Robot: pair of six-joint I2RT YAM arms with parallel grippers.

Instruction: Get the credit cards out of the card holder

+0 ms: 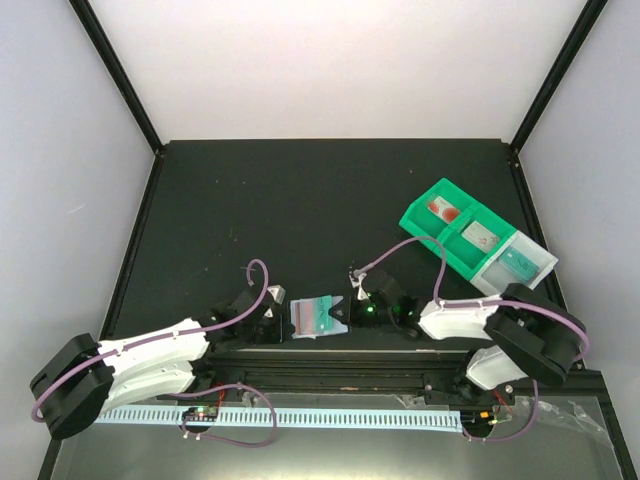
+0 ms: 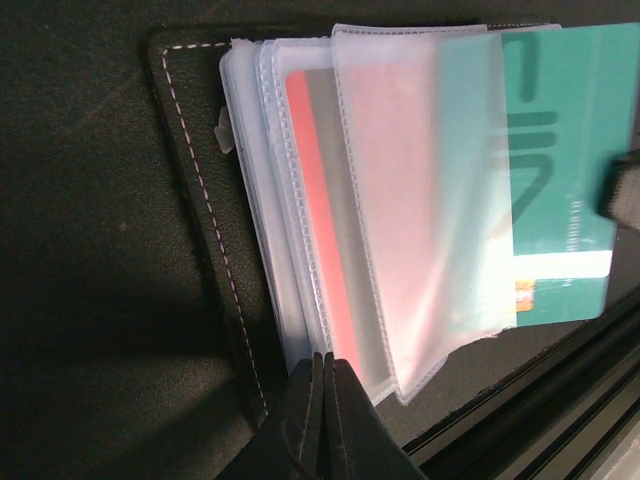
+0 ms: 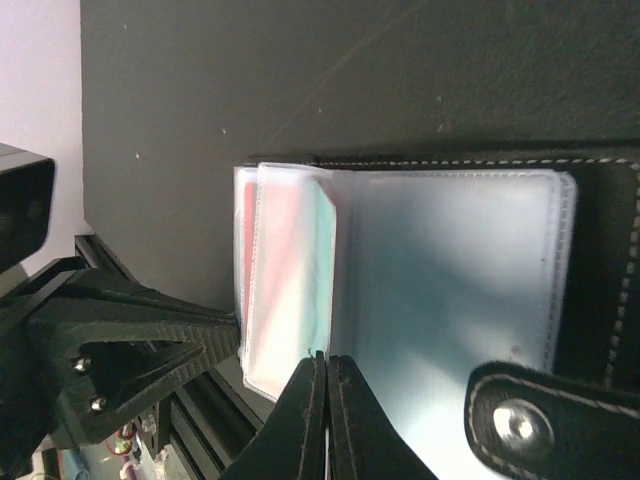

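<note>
Left end effector [image 2: 323, 365]: closed right down, tips meeting at the near edge of the clear plastic sleeves [image 2: 420, 200], perhaps nipping one, though hard to say. Right end effector [image 3: 325, 365]: likewise closed with no gap, tips set on the sleeve edge where a sliver of teal shows; gripping card or sleeve, cannot tell which.

Just ahead of both sets of tips, lying open and flat between them: small black stitched bifold card holder [image 2: 190, 180]. Still inside: thin teal plastic card [image 2: 570, 150], poking out past its sleeve toward the right end effector, and coral-red plastic card [image 2: 305, 180], tucked deeper in, just ahead of the left tips. Possibly more behind the frosted sleeves; not readable.

Well off to the far right of the right end effector: green-and-clear plastic compartment tray [image 1: 410, 218], holding a white card with red marks [image 1: 441, 208], a pale grey card [image 1: 481, 238] and a second teal card [image 1: 521, 262], one per compartment. Underneath everything, matt black desk [image 1: 300, 200].

Judged progress: past halfway, with three out and at least two left. Likely step in hand: drawing the protruding teal plastic card clear.
</note>
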